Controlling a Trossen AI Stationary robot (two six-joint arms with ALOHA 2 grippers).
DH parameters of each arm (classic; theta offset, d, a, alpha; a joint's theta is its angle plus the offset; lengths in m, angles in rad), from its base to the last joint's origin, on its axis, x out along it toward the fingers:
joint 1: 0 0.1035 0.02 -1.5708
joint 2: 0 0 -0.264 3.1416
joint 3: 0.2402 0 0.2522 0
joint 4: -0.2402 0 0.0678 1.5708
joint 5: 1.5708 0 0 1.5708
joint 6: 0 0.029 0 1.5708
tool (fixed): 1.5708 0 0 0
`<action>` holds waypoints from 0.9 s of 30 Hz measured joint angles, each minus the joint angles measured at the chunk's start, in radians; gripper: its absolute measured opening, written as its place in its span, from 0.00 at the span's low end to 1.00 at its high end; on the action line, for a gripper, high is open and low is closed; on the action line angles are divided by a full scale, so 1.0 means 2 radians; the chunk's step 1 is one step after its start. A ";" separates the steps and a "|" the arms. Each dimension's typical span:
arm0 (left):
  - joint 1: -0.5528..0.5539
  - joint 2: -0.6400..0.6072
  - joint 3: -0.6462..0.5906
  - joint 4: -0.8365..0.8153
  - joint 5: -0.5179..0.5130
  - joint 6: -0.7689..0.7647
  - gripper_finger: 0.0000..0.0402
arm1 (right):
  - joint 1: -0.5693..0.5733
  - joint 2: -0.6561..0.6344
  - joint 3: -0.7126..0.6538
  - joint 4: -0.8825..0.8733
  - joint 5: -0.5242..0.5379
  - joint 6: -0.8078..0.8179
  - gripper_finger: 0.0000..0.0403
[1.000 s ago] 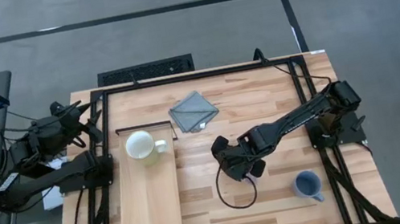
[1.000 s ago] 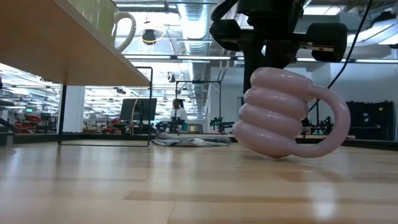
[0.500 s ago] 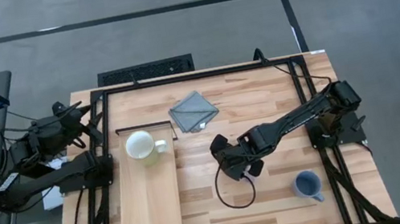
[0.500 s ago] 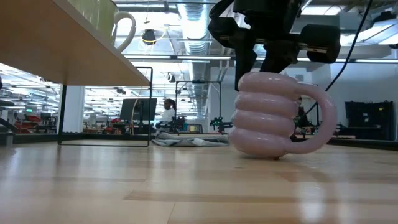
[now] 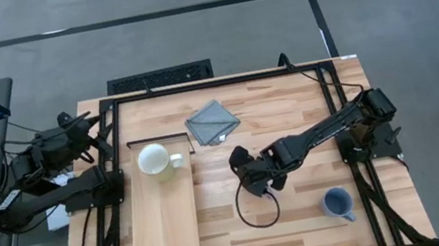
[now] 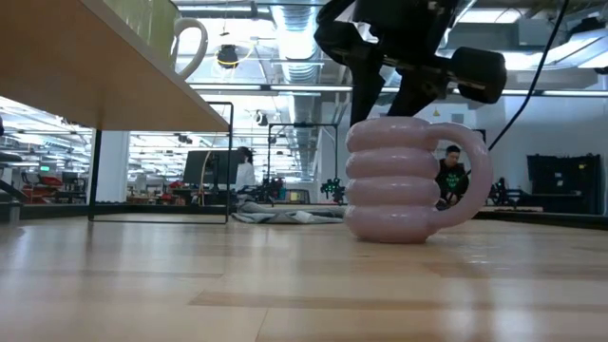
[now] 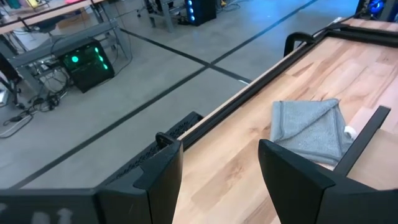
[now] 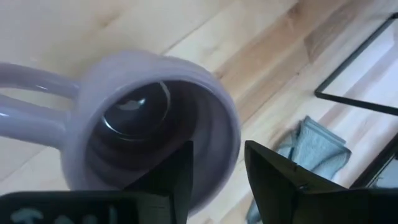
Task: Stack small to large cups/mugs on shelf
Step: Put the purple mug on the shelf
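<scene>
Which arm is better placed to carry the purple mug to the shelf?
The right. Its gripper is at the purple mug, one finger inside the rim. The left gripper waits off the table's left edge.

We find no legible text, label, brand, number or sign on any object in these views.

Your right arm reaches in from the bench's right edge toward the middle, wrist bent down, with the right pincer (image 5: 258, 179) low over the bench top and its fingers (image 8: 273, 177) parted. Your left arm sits folded off the bench's left edge, the left pincer (image 7: 217, 165) open.
</scene>
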 joint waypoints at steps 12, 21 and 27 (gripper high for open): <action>0.000 0.000 0.000 -0.014 0.000 -0.003 0.50 | 0.002 0.000 0.016 -0.003 0.036 0.001 0.41; 0.000 0.000 0.000 -0.016 0.000 -0.004 0.50 | 0.018 0.000 0.084 -0.030 0.036 0.032 0.40; 0.000 0.000 0.000 -0.016 0.000 -0.004 0.50 | 0.020 0.000 0.133 -0.068 0.036 0.227 0.40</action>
